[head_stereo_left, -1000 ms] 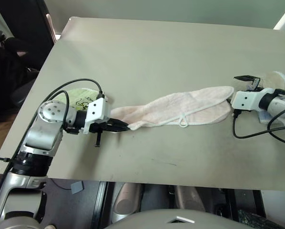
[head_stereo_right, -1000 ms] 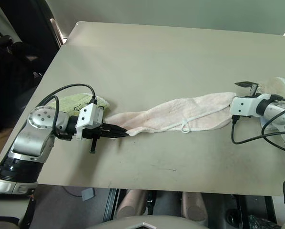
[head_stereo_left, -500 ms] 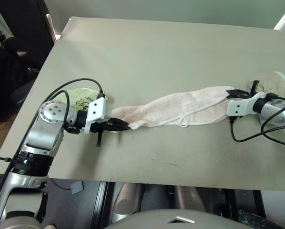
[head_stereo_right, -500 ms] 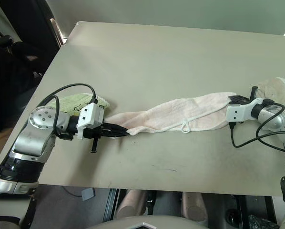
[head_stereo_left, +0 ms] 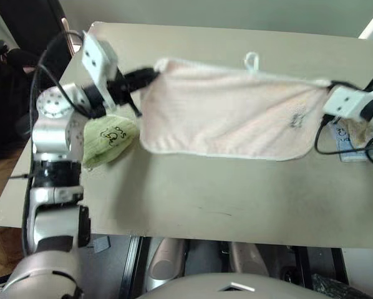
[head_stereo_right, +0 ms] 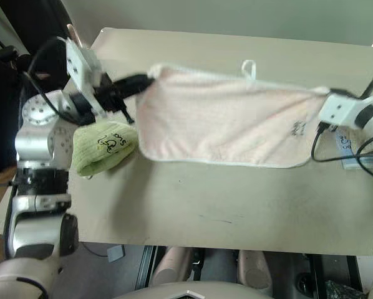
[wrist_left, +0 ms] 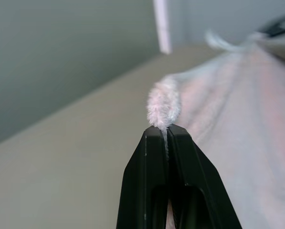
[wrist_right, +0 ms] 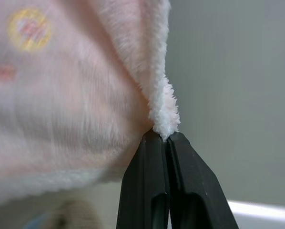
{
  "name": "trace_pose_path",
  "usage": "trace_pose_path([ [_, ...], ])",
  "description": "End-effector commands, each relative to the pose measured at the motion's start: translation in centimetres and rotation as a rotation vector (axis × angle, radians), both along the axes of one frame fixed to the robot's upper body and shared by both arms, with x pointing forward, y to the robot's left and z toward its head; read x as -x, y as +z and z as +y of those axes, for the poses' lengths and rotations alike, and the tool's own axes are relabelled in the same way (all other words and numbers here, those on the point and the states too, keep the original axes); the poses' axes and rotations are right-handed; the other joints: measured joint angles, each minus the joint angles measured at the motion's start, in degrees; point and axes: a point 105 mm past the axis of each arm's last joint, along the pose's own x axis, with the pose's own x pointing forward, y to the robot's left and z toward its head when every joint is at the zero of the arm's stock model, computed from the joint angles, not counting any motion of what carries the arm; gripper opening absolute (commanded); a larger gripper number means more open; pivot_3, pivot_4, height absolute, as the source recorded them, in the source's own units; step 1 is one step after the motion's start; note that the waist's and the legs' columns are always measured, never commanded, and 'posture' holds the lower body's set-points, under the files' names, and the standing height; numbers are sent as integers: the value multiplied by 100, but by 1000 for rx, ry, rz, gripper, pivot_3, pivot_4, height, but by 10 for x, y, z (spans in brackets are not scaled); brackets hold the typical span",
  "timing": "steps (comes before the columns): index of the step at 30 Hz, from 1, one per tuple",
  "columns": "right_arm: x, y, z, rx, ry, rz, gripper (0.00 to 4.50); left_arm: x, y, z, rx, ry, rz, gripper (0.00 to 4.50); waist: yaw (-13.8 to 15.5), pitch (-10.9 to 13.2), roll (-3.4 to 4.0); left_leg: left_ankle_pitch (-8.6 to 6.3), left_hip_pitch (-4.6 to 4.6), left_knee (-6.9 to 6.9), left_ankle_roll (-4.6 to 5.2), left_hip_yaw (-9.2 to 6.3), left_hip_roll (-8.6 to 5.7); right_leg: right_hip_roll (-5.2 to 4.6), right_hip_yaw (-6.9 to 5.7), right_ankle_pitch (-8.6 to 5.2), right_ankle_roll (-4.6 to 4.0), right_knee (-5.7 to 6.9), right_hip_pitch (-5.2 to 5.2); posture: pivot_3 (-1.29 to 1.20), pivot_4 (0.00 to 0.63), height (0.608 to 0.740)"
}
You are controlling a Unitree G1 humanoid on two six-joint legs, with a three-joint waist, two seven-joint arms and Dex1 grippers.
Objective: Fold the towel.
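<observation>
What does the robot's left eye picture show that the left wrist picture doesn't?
Left eye only: the whole pink towel stretched between the left gripper and the right gripper, its white loop and dark mark, plus a green towel on the table.
Left wrist only: a close look at the left jaws pinched shut on the fluffy edge.
Both: the towel and the table.

Both arms raised and spread wide — left gripper [head_stereo_left: 150, 75] and right gripper [wrist_right: 166, 136] clamped tight.
</observation>
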Motion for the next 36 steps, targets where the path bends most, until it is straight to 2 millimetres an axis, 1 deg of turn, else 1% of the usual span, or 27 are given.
trace_pose_path([
  [1, 6, 42, -15, -85, -36, -85, 34, -12, 35, 24, 109, 134, -86, 0, 0, 0, 0, 6, -2, -3, 11, 0, 1, 1, 0, 0, 1, -3, -2, 0, 150, 739],
  [2, 7, 46, -15, -93, -34, -91, 34, -13, 39, 26, 127, 140, -90, 0, 0, 0, 0, 9, -2, -4, 18, 0, 1, 1, -1, 0, 1, -3, -4, 0, 150, 739],
  [3, 10, 58, -16, -120, -21, -106, 34, -12, 47, 30, 137, 138, -106, 0, -1, 0, 0, 10, -3, -5, 24, 0, 1, 1, 0, 0, 1, -3, -7, 0, 150, 739],
  [4, 13, 67, -17, -139, -10, -114, 34, -12, 52, 32, 140, 134, -117, 0, -1, 1, 0, 10, -4, -6, 25, 0, 1, 2, -1, 0, 1, -5, -9, 0, 150, 739],
  [5, 18, 75, -18, -160, 4, -115, 34, -9, 53, 34, 118, 114, -123, 0, -1, 1, 0, 10, -9, -8, 25, 1, 0, 2, -1, -1, 2, -5, -13, 0, 150, 739],
  [6, 23, 80, -19, -177, 17, -108, 34, -5, 53, 34, 97, 89, -122, 0, 0, 1, 1, 11, -10, -9, 24, 1, 0, 2, -1, -3, 3, -6, -15, 0, 150, 739],
  [8, 35, 78, -21, -208, 52, -40, 34, 9, 47, 33, 63, -8, -97, 0, 1, 2, 3, 12, -19, -11, 21, 4, 0, 3, 0, -10, 6, -6, -24, 0, 150, 739],
  [11, 55, 63, -22, -253, 97, 109, 34, 37, 32, 29, -9, -162, -61, 0, 2, 1, 1, 17, -23, -12, -7, 5, 3, 6, -1, -39, 9, -2, -26, 0, 150, 739],
  [13, 71, 43, -19, -260, 126, 248, 34, 48, 15, 30, -40, -203, 11, 0, 11, 0, 0, 1, -22, -7, -8, 5, 3, 7, -1, -64, 10, 3, -23, 0, 150, 739],
  [14, 76, 36, -17, -266, 134, 294, 34, 52, 10, 31, -44, -212, 40, 0, 16, 0, 0, -4, -25, -7, -9, 5, 3, 6, -1, -70, 14, 1, -23, 0, 150, 739],
  [15, 83, 25, -14, -282, 147, 359, 34, 57, 2, 31, -56, -225, 74, 0, 20, 0, 0, -8, -27, -6, -10, 5, 4, 7, -1, -76, 15, 1, -23, 0, 150, 739],
  [18, 111, -19, 6, -317, 210, 599, 34, 82, -28, 25, -163, -313, 165, 0, 22, 0, 0, -12, -32, -4, -11, 9, 4, 6, -1, -84, 13, 0, -26, 0, 150, 739],
  [19, 119, -29, 12, -327, 225, 655, 34, 88, -33, 23, -190, -333, 180, 0, 22, 0, 0, -20, -28, -1, -9, 10, 5, 6, -1, -96, 13, 5, -23, 0, 150, 739],
  [21, 134, -44, 20, -341, 241, 745, 34, 95, -40, 22, -215, -342, 212, 0, 19, 1, 0, -29, -27, 2, -19, 14, 5, 6, 0, -133, -31, 7, -22, 0, 150, 739],
  [23, 148, -57, 25, -361, 246, 835, 34, 103, -44, 21, -224, -363, 247, 0, 19, 0, 0, -23, -28, 7, -29, 15, 4, 6, 0, -137, -34, 6, -21, 0, 150, 739],
  [26, 163, -66, 22, -383, 226, 929, 34, 117, -48, 17, -233, -402, 288, 0, 7, 0, -1, -39, -21, 8, -43, 15, 1, 5, 6, -123, -39, 6, -10, 0, 150, 739],
  [27, 166, -67, 21, -391, 220, 946, 34, 119, -50, 16, -235, -409, 300, 0, -3, 0, -1, -56, -15, 8, -15, 15, 1, 5, 8, -118, -42, 5, -5, 0, 150, 739],
  [28, 169, -69, 18, -396, 208, 971, 34, 125, -54, 15, -242, -423, 326, 0, -11, 0, -1, -53, -4, 9, -14, 15, 1, 5, 9, -116, -41, 6, 5, 0, 150, 739],
  [30, 174, -71, 14, -401, 189, 1002, 34, 133, -61, 13, -268, -446, 361, 0, -37, 0, 0, -37, -1, 9, -15, 15, 3, 7, 9, -139, -2, 8, 8, 0, 150, 739],
  [34, 181, -78, 0, -375, 129, 1053, 34, 146, -81, 13, -333, -465, 437, 0, -74, -1, 1, -17, 2, 9, -24, 13, 6, 9, 10, -140, 0, 16, 14, 0, 150, 739],
  [36, 182, -80, -2, -373, 120, 1061, 34, 152, -90, 12, -364, -476, 466, 0, -78, -2, 3, -17, 1, 9, -24, 13, 6, 10, 10, -141, 1, 16, 16, 0, 150, 739],
])
